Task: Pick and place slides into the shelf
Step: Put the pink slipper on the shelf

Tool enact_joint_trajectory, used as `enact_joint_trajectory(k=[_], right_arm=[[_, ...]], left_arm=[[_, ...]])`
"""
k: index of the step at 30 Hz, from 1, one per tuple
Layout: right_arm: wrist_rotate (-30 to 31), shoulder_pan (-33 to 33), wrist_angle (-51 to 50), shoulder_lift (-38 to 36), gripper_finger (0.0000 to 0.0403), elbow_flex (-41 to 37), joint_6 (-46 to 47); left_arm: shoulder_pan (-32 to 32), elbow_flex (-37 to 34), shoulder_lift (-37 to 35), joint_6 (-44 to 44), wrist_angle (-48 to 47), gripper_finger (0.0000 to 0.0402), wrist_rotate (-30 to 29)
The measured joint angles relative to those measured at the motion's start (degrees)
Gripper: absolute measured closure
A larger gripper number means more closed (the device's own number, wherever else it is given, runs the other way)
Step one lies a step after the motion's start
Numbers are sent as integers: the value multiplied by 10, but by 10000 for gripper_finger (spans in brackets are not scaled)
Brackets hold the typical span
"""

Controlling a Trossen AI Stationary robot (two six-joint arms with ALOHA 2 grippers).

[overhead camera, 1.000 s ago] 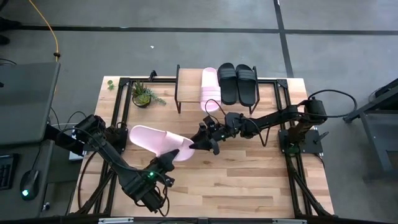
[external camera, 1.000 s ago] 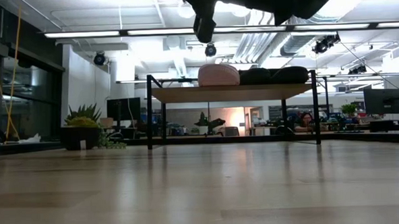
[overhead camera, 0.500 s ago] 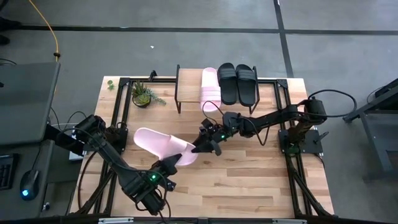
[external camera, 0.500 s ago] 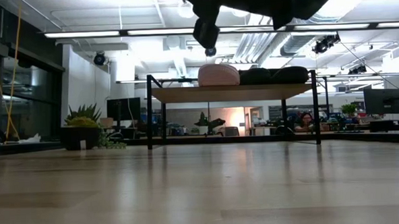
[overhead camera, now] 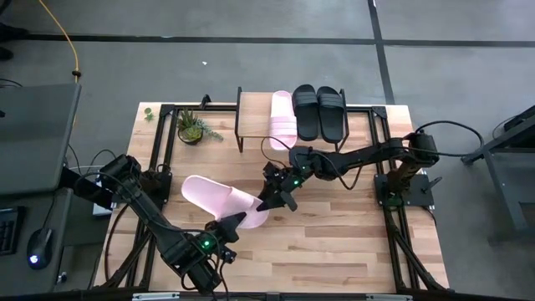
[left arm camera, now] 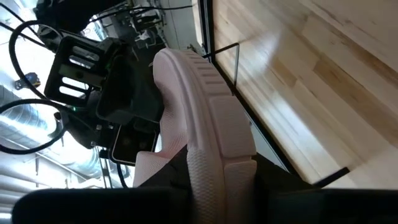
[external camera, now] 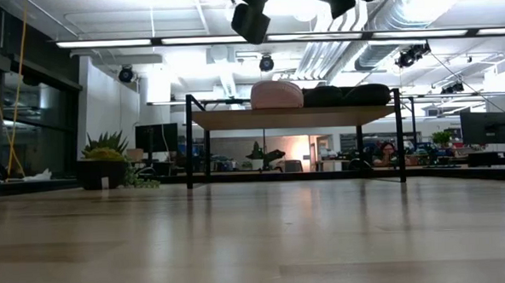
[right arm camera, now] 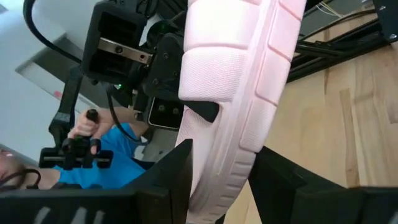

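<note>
A pale pink slide (overhead camera: 221, 198) hangs in the air over the middle of the table, between my two grippers. My left gripper (overhead camera: 230, 224) is shut on its near side. My right gripper (overhead camera: 269, 199) has its fingers around the slide's right end. The shelf (overhead camera: 255, 125) stands at the far edge. Another pink slide (overhead camera: 282, 117) and two black slides (overhead camera: 318, 110) rest sole down on its plank. In the low view only dark arm parts (external camera: 251, 18) show at the top; the held slide is above that picture. My left gripper pinches the thick sole's near long edge (left arm camera: 217, 165) between its two fingers, not far from the slide's right end. It comes almost level from the table's near side. The slide is lifted clear of the table and runs away from the fingers. My right gripper has one finger (right arm camera: 177, 177) on each side of the sole's right end (right arm camera: 217, 168), and both look close against it. It comes almost level from the table's right. The slide is clear of the table.
A small potted plant (overhead camera: 192, 128) stands at the far left by the shelf. Black frame rails (overhead camera: 163, 150) run along the table's sides. The shelf's left part is bare plank. A person in a blue top (right arm camera: 118, 146) shows beyond the table.
The pink slide has drifted a little toward the table's right and near edges, still clear of the table. My right gripper has turned at the slide's right end, and its forearm has swung toward the far edge. My left wrist has turned slightly.
</note>
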Motion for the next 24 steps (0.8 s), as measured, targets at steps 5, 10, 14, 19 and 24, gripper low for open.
enact_joint_trajectory(k=[5,10,14,19,24], right_arm=[[3,0,-37,0,274,15,-25],[13,0,-47,0,300,17,-39],[20,-1,-50,0,351,17,-56],[21,-1,-53,0,388,17,-70],[35,-1,-69,0,388,18,-83]], left_arm=[[-4,0,0,0,1,341,0],[-11,0,0,0,1,334,-2],[-10,0,0,0,1,325,-2],[-10,0,0,5,1,335,-2],[-10,0,0,5,1,327,3]])
